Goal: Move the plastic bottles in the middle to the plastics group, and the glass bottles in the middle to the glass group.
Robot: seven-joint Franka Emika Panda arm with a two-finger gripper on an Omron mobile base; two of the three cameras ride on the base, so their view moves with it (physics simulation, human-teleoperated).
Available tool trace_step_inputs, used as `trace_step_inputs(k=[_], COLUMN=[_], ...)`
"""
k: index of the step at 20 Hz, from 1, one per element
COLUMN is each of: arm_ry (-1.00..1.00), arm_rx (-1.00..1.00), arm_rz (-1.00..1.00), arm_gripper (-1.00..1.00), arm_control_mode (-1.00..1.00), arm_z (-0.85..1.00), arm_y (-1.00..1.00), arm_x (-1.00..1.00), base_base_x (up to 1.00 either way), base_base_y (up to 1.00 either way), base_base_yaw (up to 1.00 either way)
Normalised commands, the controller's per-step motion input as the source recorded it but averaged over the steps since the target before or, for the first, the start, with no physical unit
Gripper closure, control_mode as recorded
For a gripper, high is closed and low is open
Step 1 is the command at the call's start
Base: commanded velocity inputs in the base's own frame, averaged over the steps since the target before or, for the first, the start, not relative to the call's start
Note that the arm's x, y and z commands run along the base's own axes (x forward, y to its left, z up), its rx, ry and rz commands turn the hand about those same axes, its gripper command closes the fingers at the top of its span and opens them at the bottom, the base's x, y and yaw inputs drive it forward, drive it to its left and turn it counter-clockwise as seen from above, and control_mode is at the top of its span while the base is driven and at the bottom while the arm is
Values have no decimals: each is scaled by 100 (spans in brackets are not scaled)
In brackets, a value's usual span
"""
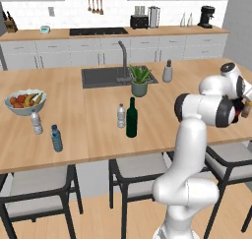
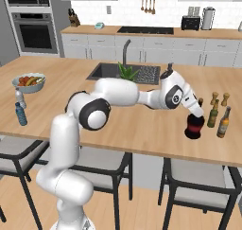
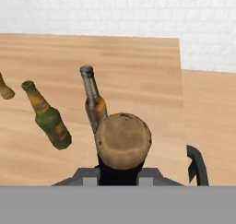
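My gripper [image 2: 194,113] is shut on the neck of the squat dark bottle with a red label [image 2: 194,127], at the right end of the counter. In the hand view its cork top [image 3: 123,140] sits between my gripper [image 3: 120,171] fingers. Just beyond stand the glass group's olive bottle [image 3: 48,119] [image 2: 213,113] and brown bottle [image 3: 94,103] [image 2: 223,122]. I cannot tell whether the held bottle rests on the wood or hangs just above it. The tall green wine bottle [image 1: 131,118] and the clear plastic bottle [image 1: 121,116] stand mid-counter. The plastics group, one clear bottle [image 1: 36,123] and one blue bottle [image 1: 57,138], stands at the left.
Two wooden shakers [image 2: 215,97] [image 2: 225,99] stand behind the glass group. A fruit bowl [image 1: 25,103] is far left. The sink [image 1: 98,77], a potted plant [image 1: 140,80] and a soap dispenser [image 1: 168,72] lie behind the middle. Stools [image 1: 142,166] line the near edge.
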Motion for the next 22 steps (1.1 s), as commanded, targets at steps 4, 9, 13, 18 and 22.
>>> trace_step_inputs(k=[4, 9, 13, 18, 22], arm_ry=[-11, -5, 0, 0, 0], arm_rx=[-1, -6, -3, 0, 0], arm_rz=[0, -2, -1, 0, 0], arm_gripper=[100, 100, 100, 100, 100], arm_control_mode=[-100, -100, -100, -100, -100], arm_z=[-22, -36, -32, -27, -24], arm_y=[-19, -13, -2, 0, -2], arm_x=[17, 5, 19, 26, 28], base_base_x=[0, 0, 0, 0, 0], base_base_y=[0, 0, 0, 0, 0], base_base_yaw=[0, 0, 0, 0, 0])
